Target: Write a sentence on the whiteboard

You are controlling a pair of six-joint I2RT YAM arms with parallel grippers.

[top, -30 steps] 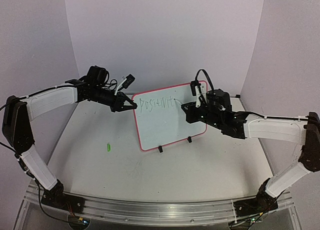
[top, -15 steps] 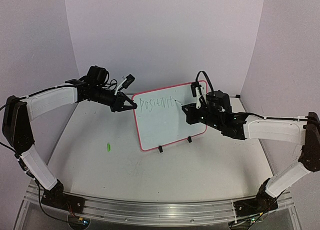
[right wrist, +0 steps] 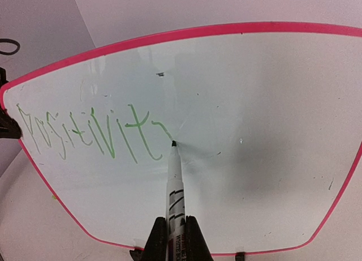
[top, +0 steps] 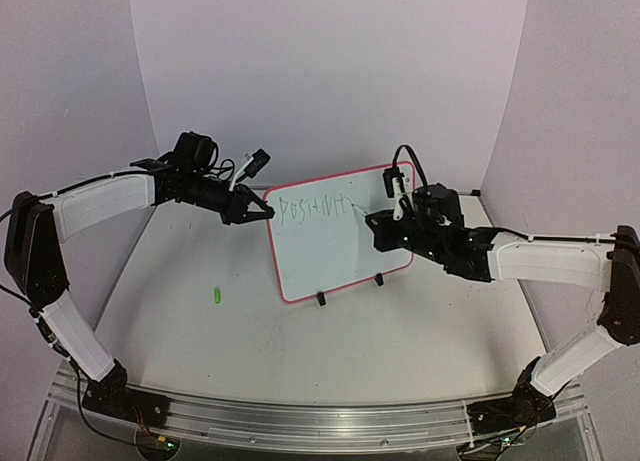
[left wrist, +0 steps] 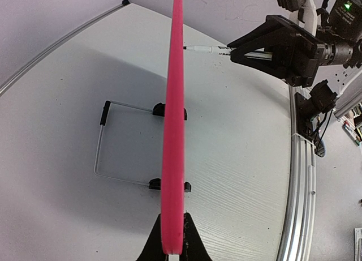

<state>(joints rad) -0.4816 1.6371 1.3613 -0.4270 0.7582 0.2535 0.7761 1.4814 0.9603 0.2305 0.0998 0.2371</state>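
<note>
The whiteboard point(top: 330, 256) stands tilted on the table, white with a red-pink rim point(left wrist: 175, 102). My left gripper point(top: 262, 211) is shut on its left edge, and in the left wrist view the rim sits between the two black fingers point(left wrist: 172, 227). My right gripper point(top: 372, 221) is shut on a white marker point(right wrist: 174, 182). The marker's tip touches the board face point(right wrist: 266, 114) just right of the writing. The sentence point(right wrist: 85, 133) is thin green capitals in one line, roughly "POSITIVIT" plus a short stroke, also visible in the top view point(top: 315, 207).
A small green marker cap point(top: 215, 295) lies on the table left of the board. Two black clip feet point(left wrist: 168, 109) and a wire stand point(left wrist: 121, 142) hold the board up from behind. Purple walls close in the table at the back and sides.
The right gripper has shifted slightly along the board's face, and a short green stroke has appeared after the last T. The left arm and the board have not moved.
</note>
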